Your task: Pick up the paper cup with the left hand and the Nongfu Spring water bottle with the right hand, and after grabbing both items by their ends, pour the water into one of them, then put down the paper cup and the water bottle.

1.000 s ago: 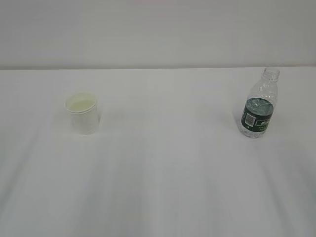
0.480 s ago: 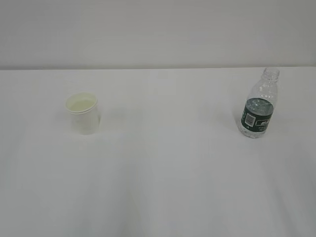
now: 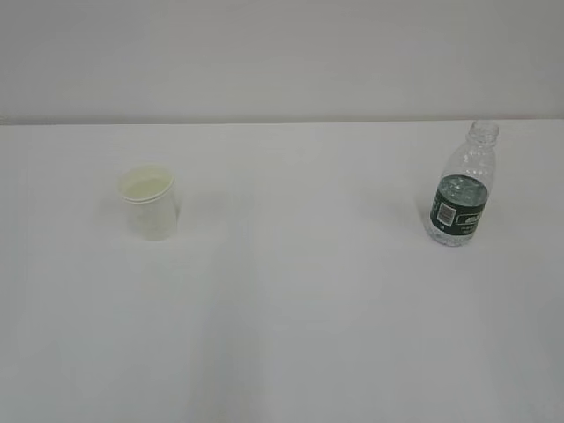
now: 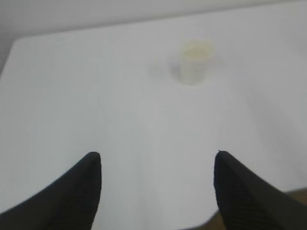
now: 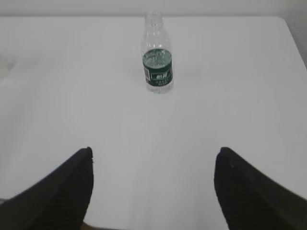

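Note:
The white paper cup [image 3: 150, 204] stands upright on the left of the white table, its cream inside showing. In the left wrist view the paper cup [image 4: 195, 62] is far ahead and blurred. My left gripper [image 4: 157, 155] is open over the table's near edge, nothing between its fingers. The Nongfu Spring water bottle [image 3: 463, 187] stands upright and capless on the right, green label facing me, water inside up to the label. In the right wrist view the bottle [image 5: 157, 55] is far ahead of my open, empty right gripper [image 5: 153, 151]. Neither arm shows in the exterior view.
The white table [image 3: 291, 291] spreads wide between the cup and the bottle. Its far edge meets a pale wall. The table's near edge shows under both grippers, and its right edge [image 5: 293, 38] runs past the bottle.
The cup and bottle have stayed where they were. The shading on the near part of the table has evened out.

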Action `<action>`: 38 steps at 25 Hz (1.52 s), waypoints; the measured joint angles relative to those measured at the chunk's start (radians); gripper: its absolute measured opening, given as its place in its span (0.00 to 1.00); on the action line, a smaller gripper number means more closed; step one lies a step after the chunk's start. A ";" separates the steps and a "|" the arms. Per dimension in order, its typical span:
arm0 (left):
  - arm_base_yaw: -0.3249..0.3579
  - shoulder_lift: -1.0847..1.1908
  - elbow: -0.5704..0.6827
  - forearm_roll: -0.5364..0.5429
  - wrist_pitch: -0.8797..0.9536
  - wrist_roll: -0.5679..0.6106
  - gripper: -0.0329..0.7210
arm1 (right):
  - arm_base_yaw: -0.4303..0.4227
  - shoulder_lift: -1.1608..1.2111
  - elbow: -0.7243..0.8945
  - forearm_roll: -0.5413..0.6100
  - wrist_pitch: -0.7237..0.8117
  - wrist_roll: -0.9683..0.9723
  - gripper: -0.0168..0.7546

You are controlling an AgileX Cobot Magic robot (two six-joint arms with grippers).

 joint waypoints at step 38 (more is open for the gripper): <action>0.000 -0.178 0.150 -0.106 0.060 0.024 0.69 | 0.000 -0.054 0.100 -0.100 0.107 -0.037 0.78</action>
